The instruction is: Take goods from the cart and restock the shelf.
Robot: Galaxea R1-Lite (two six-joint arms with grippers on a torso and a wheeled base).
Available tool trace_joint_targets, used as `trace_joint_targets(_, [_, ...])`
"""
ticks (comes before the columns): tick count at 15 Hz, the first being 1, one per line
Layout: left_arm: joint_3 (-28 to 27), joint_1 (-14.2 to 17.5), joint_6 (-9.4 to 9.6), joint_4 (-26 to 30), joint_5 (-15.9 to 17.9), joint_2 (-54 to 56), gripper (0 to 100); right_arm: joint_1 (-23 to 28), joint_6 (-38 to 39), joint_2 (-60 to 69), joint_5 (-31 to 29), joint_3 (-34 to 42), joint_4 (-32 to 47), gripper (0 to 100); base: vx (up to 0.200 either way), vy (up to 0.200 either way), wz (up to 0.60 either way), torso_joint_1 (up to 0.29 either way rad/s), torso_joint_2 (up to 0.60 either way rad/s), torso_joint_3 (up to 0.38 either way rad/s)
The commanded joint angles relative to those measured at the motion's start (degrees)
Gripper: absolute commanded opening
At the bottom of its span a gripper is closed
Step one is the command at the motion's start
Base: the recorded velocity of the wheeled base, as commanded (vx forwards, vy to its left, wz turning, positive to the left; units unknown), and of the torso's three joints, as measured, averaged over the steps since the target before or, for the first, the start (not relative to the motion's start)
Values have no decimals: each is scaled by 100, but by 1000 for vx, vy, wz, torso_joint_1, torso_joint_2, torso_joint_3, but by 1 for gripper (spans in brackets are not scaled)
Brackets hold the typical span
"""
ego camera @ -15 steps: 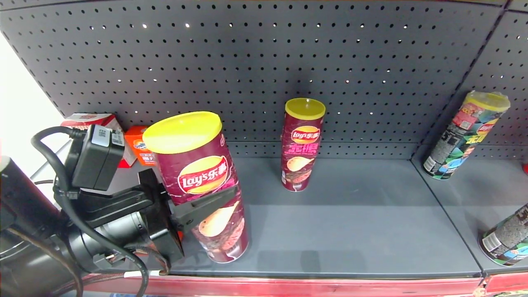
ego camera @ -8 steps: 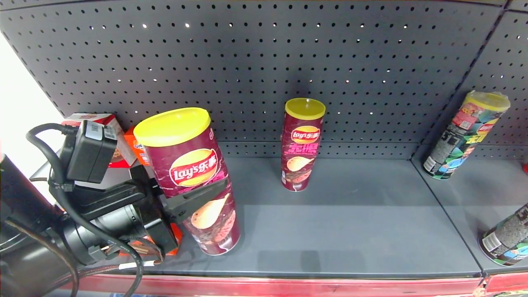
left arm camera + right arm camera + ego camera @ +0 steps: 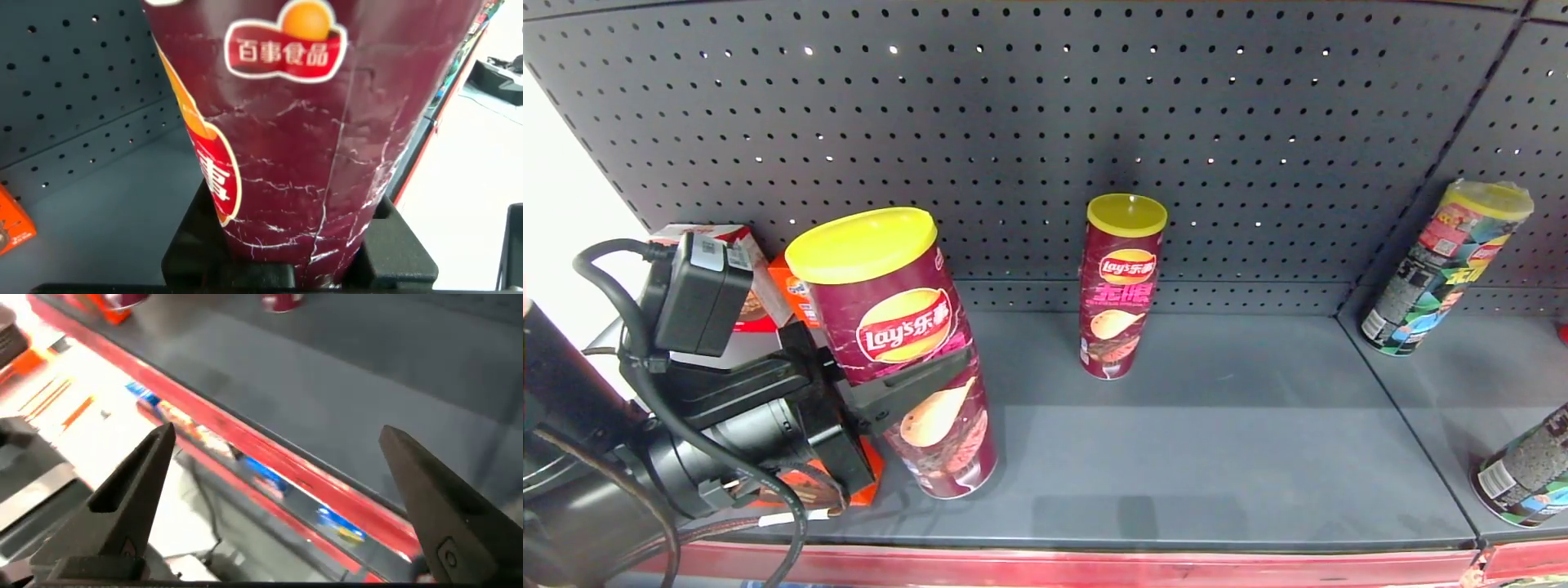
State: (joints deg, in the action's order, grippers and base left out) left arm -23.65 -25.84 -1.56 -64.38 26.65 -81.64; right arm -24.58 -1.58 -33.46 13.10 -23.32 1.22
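Observation:
My left gripper (image 3: 894, 384) is shut on a dark red chip can with a yellow lid (image 3: 898, 343), holding it upright at the shelf's front left, its base at or just above the grey shelf board (image 3: 1217, 457). Up close the can's side (image 3: 310, 155) sits between the black jaws. A second matching chip can (image 3: 1121, 282) stands upright farther back, near the pegboard wall. My right gripper (image 3: 286, 506) hangs open below and in front of the shelf's red front edge (image 3: 270, 457), with nothing between its fingers.
Red and orange boxes (image 3: 784, 286) sit behind the left arm at the shelf's back left. On the neighbouring shelf section to the right, one dark patterned can (image 3: 1445, 269) stands upright and another (image 3: 1523, 482) sits near the front. Open board lies between the two red cans and to their right.
My left gripper has carried the held can leftward and a little farther onto the shelf. The rear can and the right-hand cans have not moved.

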Motion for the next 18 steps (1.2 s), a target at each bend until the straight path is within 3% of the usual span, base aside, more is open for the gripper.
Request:
trace_joint_targets(1, [-8, 9, -2, -5, -2, -19, 0, -399, 9, -1154, 25, -234, -245, 100, 0, 0, 0, 0, 0, 0])
trace_joint_targets(7, [-8, 18, -90, -13, -2, -36, 0, -372, 88, -2718, 482, -524, -1555, 100, 0, 0, 0, 0, 0, 0])
trace_joint_targets(13, [10, 18, -125, -5, -11, 8, 0, -100, -290, -5153, 658, -1421, -3646, 100, 0, 0, 0, 0, 0, 0])
trace_joint_targets(16, [1, 18, -125, 4, -2, -1, 0, -12, -457, -5873, 1379, -1895, -4244, 100, 0, 0, 0, 0, 0, 0])
trace_joint_targets(18, [-8, 18, -415, -13, 7, 8, 0, 445, -808, -6691, 3110, -2537, -5000, 100, 0, 0, 0, 0, 0, 0])
